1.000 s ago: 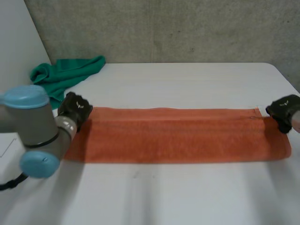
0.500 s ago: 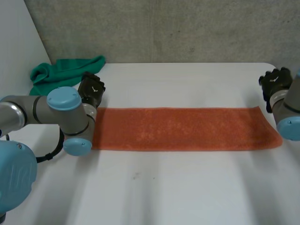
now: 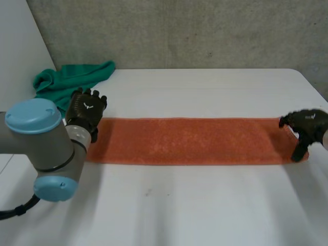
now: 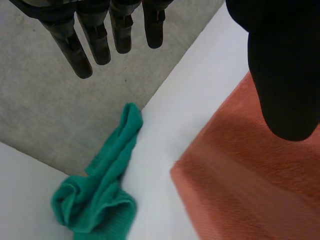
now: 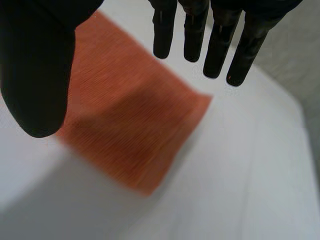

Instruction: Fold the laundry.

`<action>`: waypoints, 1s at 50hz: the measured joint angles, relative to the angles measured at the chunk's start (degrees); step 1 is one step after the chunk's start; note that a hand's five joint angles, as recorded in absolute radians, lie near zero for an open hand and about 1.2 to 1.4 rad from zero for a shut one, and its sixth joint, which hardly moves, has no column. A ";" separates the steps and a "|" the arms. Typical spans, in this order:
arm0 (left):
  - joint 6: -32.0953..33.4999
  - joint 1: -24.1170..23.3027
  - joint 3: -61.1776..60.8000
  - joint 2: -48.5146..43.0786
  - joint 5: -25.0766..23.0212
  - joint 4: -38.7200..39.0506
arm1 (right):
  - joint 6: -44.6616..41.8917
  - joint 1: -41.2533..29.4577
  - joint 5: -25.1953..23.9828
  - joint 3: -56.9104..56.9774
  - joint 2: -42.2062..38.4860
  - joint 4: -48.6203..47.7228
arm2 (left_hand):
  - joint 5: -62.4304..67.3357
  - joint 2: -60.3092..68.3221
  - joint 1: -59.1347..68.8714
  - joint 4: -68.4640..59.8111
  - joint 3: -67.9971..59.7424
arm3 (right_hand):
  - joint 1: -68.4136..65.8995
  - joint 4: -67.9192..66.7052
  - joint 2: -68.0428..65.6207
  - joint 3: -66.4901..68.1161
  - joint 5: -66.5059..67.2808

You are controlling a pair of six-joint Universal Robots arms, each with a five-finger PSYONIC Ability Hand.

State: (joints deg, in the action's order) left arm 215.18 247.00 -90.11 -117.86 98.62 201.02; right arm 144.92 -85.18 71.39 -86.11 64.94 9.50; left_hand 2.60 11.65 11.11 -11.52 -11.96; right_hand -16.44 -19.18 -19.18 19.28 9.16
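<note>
Head view: both hands open over the ends of the towel

An orange towel lies flat as a long narrow strip across the middle of the table, its long edges straight and its surface smooth. It looks already folded lengthwise, though the layers cannot be made out. The left hand is at the strip's left end and the right hand at its right end, one hand per short edge. That placing suits a next fold that brings the ends together.

In the left wrist view the fingers are straight and spread well away from the thumb, with nothing between them. The towel's end corner lies beneath the thumb. The right wrist view shows the same posture: straight fingers, thumb held wide, the towel's far corner below the palm. Neither hand grips cloth. Whether any fingertip touches the towel cannot be told.

The wide thumb gap in each hand reads as readiness to pinch a corner or short edge. A grip there would have to catch every layer, or the strip would open when lifted.

A green cloth sits bunched at the table's far left corner, beyond the left hand and apart from the towel. It is probably waiting its turn.
</note>
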 measured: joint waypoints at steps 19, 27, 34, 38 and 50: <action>-3.13 0.06 -1.76 0.09 -0.01 0.11 | -0.47 3.79 -2.93 -4.98 -6.50 -13.61 | 0.00 0.00 0.00 0.00 0.00 | -28.28 -32.54 -33.45 32.43 31.22; -3.09 0.06 -1.80 0.10 0.01 0.25 | -0.50 4.60 -2.32 -3.40 -8.26 -13.86 | 0.00 0.00 0.00 0.00 0.00 | -38.59 -48.81 -48.15 48.45 46.84; -3.13 0.10 -1.96 0.41 0.07 0.14 | -1.71 8.92 -0.66 -2.40 -7.20 -13.72 | 0.01 0.00 0.00 0.00 0.00 | -38.59 -48.81 -48.15 48.45 46.84; -3.17 0.13 -2.23 0.64 0.09 -0.01 | -4.08 10.83 1.00 -1.57 -6.57 -13.66 | 0.00 0.00 0.00 0.00 0.00 | -38.59 -48.81 -48.15 48.45 46.84; -3.13 0.08 -2.74 1.41 0.15 -0.19 | -21.75 11.67 12.37 4.24 -5.06 -14.40 | 0.00 0.00 0.00 0.00 0.00 | -39.10 -48.83 -48.15 48.45 47.33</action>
State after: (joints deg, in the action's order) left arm 212.05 247.07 -92.85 -116.44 98.77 200.83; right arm 123.17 -73.51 83.77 -81.87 59.88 -4.90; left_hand 2.60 11.65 11.11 -11.52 -11.96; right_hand -55.54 -68.01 -67.33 67.73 56.48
